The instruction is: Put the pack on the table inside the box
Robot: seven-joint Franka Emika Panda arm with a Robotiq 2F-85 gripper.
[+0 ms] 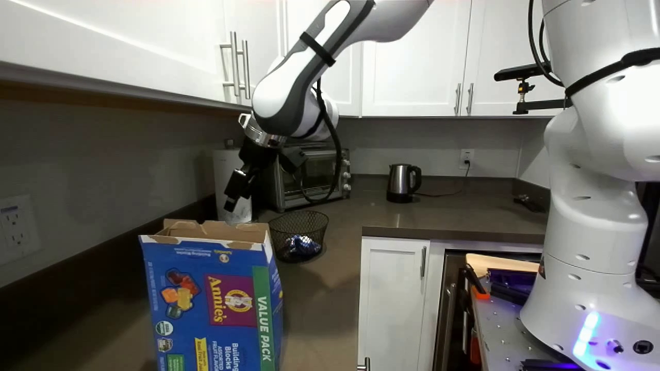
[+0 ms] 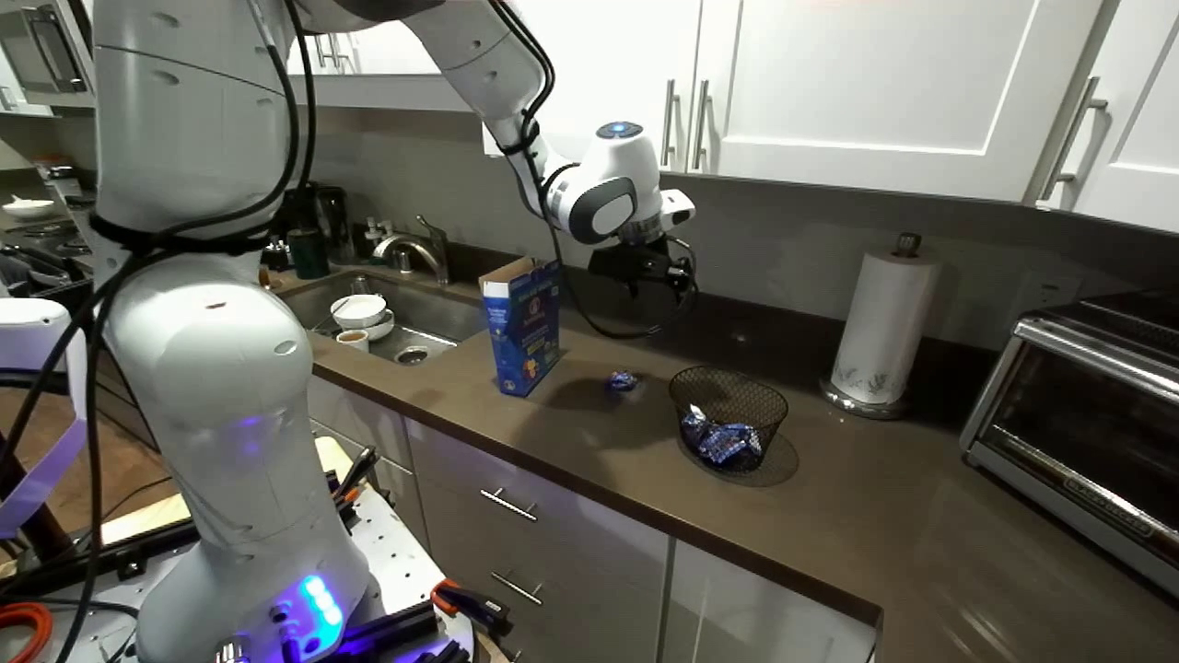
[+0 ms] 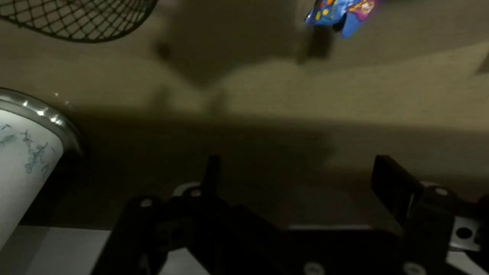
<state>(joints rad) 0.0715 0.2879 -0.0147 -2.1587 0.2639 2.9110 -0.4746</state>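
The pack (image 2: 623,380), a small shiny blue pouch, lies on the dark brown table (image 2: 589,433) between the box and a wire basket. In the wrist view the pack (image 3: 342,15) shows at the top edge, partly cut off. Upright on the table stands the blue box (image 1: 227,288), its brown top flaps raised and its top open; the box (image 2: 525,322) also shows in an exterior view. My gripper (image 3: 298,160) hangs above the counter near the back wall, clear of both pack and box. Its fingers stand wide apart with nothing between them.
A black wire basket (image 2: 778,405) holds several shiny blue pouches (image 2: 723,442). Behind it are a paper towel roll (image 2: 884,322) and a toaster oven (image 2: 1078,424). A sink (image 2: 424,313) with bowls lies past the box. White upper cabinets (image 2: 866,83) overhang the counter.
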